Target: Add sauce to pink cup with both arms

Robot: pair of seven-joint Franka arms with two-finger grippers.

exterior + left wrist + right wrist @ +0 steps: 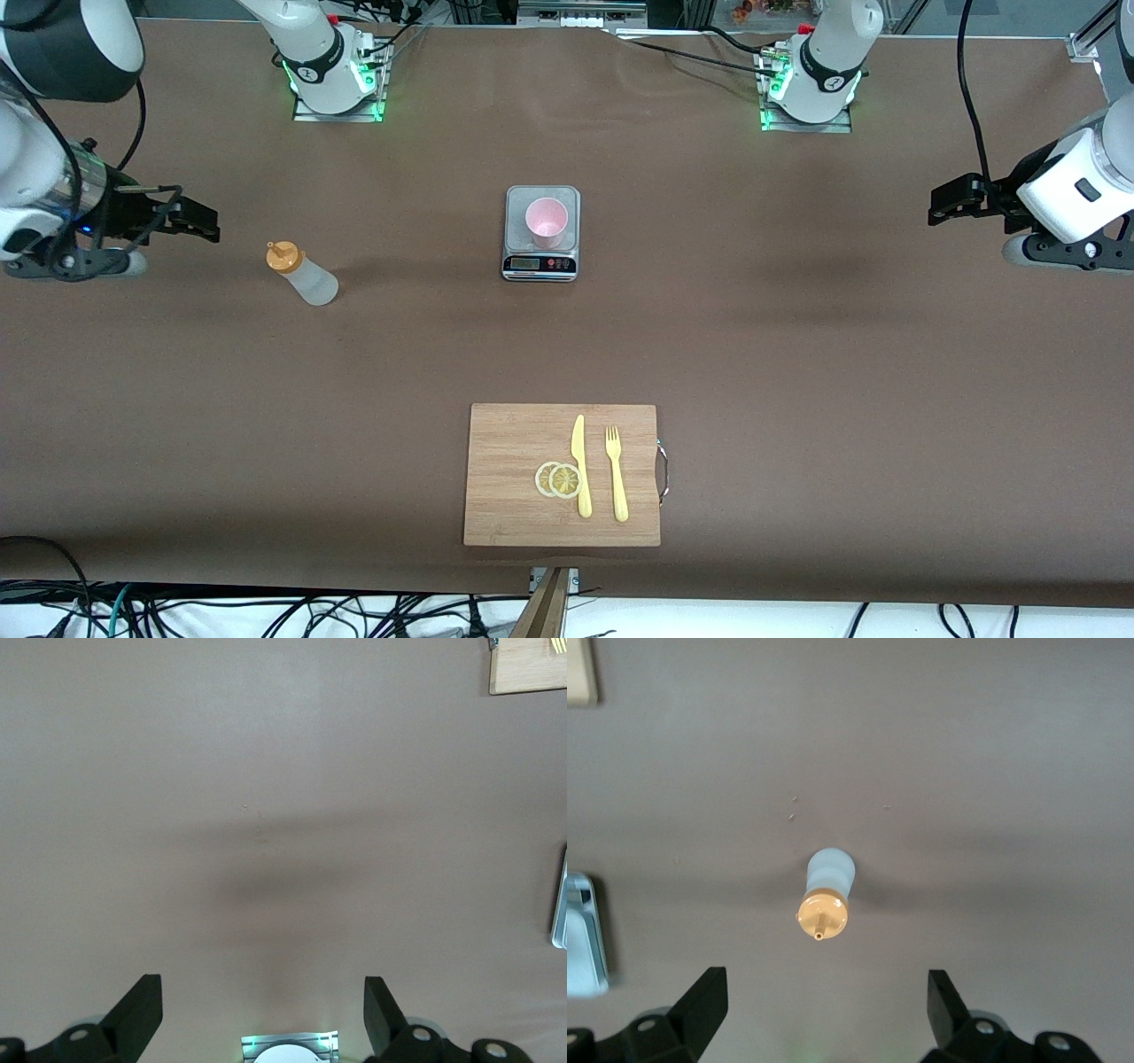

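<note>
Standing on the plate of the kitchen scale (541, 232), the pink cup (546, 221) is upright and well away from both of our grippers. We take the scale as our landmark: the sauce (301, 273) stands upright on the brown table (797, 354), well apart from the scale toward the right arm's end and a little nearer to the front camera than it. Our right gripper (199, 221) hangs over the table near that same end, past the sauce from the scale, touching nothing — its fingers (700, 1001) stand spread wide, and in the right wrist view the orange cap of the sauce (826, 895) shows between them, lower down and apart. Our left gripper (941, 204) hangs over bare table toward the left arm's end, well apart from the scale, its fingers (137, 1010) likewise spread with nothing between them — an edge of the scale (560, 899) and a corner of the cutting board show in the left wrist view. Nearer to the front camera than the scale lies a wooden cutting board (514, 443), carrying a yellow knife (580, 465), a yellow fork (616, 471) just beside it, and two overlapping lemon slices (558, 479) touching the knife's handle.
</note>
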